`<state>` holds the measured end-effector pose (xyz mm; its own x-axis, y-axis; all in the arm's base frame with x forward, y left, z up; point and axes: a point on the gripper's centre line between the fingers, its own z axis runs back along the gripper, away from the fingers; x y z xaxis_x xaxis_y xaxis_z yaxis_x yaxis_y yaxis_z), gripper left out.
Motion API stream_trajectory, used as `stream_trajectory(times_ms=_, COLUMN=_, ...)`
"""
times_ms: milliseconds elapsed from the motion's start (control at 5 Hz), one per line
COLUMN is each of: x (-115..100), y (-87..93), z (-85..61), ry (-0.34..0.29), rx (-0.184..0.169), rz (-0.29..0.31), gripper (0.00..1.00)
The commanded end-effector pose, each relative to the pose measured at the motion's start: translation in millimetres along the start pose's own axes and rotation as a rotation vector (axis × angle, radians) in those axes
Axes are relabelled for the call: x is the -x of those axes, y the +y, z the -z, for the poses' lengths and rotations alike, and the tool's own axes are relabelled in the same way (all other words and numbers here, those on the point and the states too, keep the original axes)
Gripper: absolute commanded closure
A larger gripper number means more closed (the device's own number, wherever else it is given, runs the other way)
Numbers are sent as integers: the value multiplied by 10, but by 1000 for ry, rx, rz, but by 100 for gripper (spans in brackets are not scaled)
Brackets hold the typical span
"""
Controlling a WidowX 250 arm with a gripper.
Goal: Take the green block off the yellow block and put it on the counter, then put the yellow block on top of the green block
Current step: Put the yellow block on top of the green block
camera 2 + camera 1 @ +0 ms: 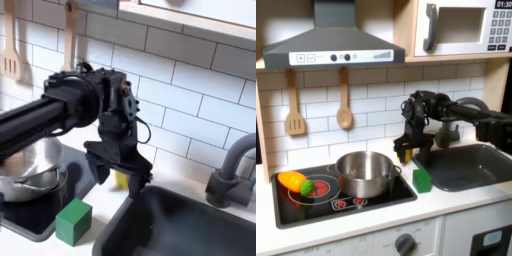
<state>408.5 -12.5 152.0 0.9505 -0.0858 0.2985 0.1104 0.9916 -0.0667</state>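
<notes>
The green block (pixel 422 180) (pixel 73 222) sits alone on the off-white counter (pixel 456 205) between the stovetop and the sink, near the front. Behind it, my gripper (pixel 406 152) (pixel 120 178) points down at the back of the counter. The yellow block (pixel 120 180) (pixel 403 156) shows as a small yellow patch between the fingers. It is low, at or just above the counter, and the fingers hide most of it. The gripper is open, not holding the yellow block.
A steel pot (pixel 364 172) stands on the black stovetop (pixel 376 197), with a rounded toy food (pixel 294 181) at its left end. The dark sink (pixel 471 165) and grey faucet (pixel 232 165) lie right of the gripper. Wooden utensils (pixel 344 105) hang on the tiled wall.
</notes>
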Motion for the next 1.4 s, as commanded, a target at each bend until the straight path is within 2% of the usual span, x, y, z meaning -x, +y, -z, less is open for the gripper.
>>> stream_trajectory(times_ms=0, x=-204, y=12, z=17, ry=-27, rx=14, rz=-37, gripper=0)
stream_trajectory(times_ms=200, x=-280, y=20, z=9, ry=-56, rx=18, rz=-75, gripper=0)
stream_trajectory(times_ms=400, x=-302, y=-17, z=1, ry=-58, rx=19, rz=-72, gripper=0)
stream_trajectory(times_ms=800, x=-238, y=24, z=113, ry=-29, rx=8, rz=-86, gripper=0)
stream_trajectory(times_ms=1200, x=-249, y=66, z=169, ry=-38, rx=-20, rz=-73, gripper=0)
